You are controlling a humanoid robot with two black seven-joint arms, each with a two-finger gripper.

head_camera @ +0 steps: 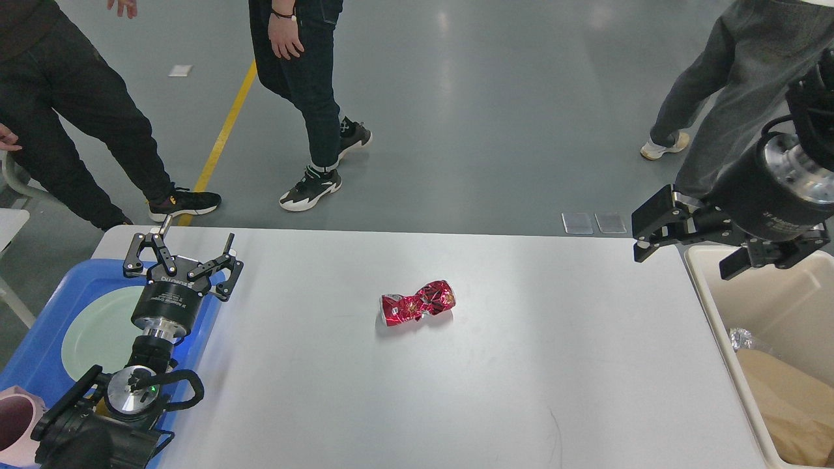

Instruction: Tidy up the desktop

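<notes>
On white matte desktop, crushed red wrapper, centre

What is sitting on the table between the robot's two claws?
In the head view, only a crushed red wrapper lies on the white desktop between the left claw and right claw; the rest is bare.

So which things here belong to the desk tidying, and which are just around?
Job:
- desktop
- crushed red wrapper lying mid-table
- cream bin at right
- blue tray with plate
- left end effector, right end effector, both open

Bystanders:
- people's legs
- yellow floor line
</notes>
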